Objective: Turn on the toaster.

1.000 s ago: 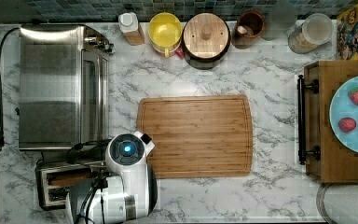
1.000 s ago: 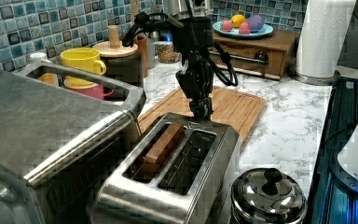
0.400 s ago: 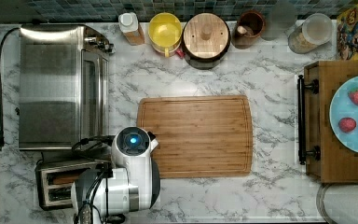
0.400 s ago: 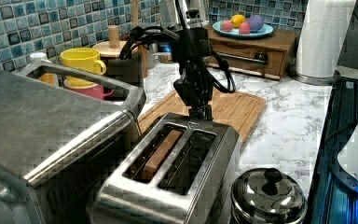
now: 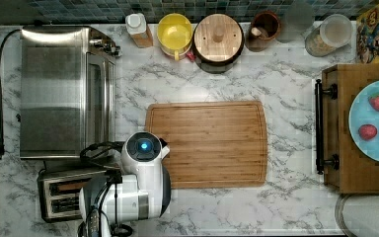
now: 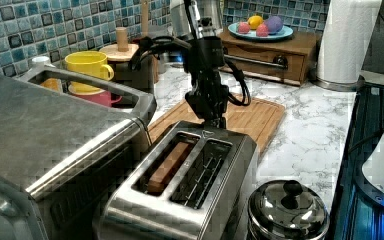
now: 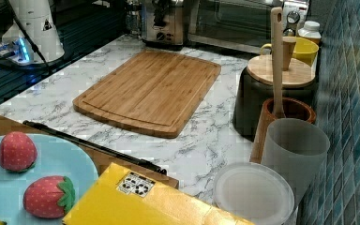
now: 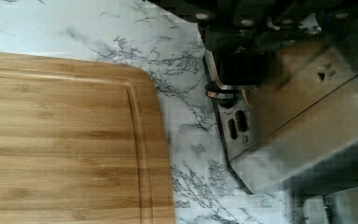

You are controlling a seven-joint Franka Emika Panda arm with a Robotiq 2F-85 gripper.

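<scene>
The toaster (image 6: pixel 190 185) is parked on the marble worktop (image 5: pixel 286 74), right beside the toaster oven (image 5: pixel 64 89). The tool (image 6: pixel 216 119) is held at its end face near the cutting board (image 5: pixel 212 143); it is closed.

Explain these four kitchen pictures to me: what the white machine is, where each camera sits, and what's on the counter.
The white machine is a robot arm; its job is to switch on the toaster.

One picture looks straight down on the marble counter. Two look along the counter from opposite ends. The fourth comes from a camera on the arm's wrist, close above the toaster's end.

On the counter lie a wooden cutting board, a large toaster oven and, beside it, the small two-slot toaster with a slice of bread in one slot. Along the tiled wall stand a yellow mug and jars. A wooden box carries a blue plate of toy fruit.

The arm's hand hangs at the toaster's far end, by the lever side. It holds nothing that I can see.
</scene>
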